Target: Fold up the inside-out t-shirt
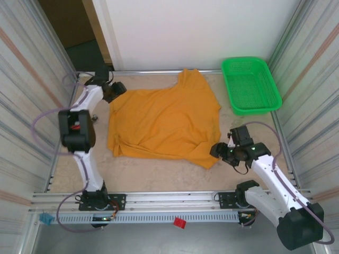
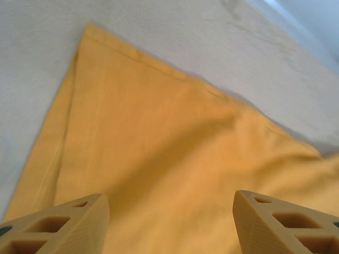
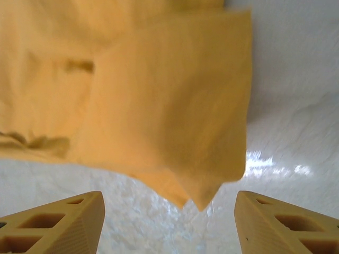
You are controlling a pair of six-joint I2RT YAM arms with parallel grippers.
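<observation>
Two grippers stand with their fingers apart and nothing clamped between them. Spread on the table (image 1: 159, 172), the inside-out t-shirt (image 1: 164, 124) lies just beside the green basket (image 1: 250, 110), on the basket's left in the top view, with one sleeve reaching toward the far edge, about level with the basket's far rim. The left gripper (image 1: 117, 91) is at the shirt's far corner on the side away from the basket, well apart from it; its fingers (image 2: 69, 225) hang above plain orange cloth and a hemmed edge. The right gripper (image 1: 216, 151) sits nearer the arm bases than the basket, at the shirt corner on the basket's side; that folded corner points into the gap between its fingers, unpinched.
</observation>
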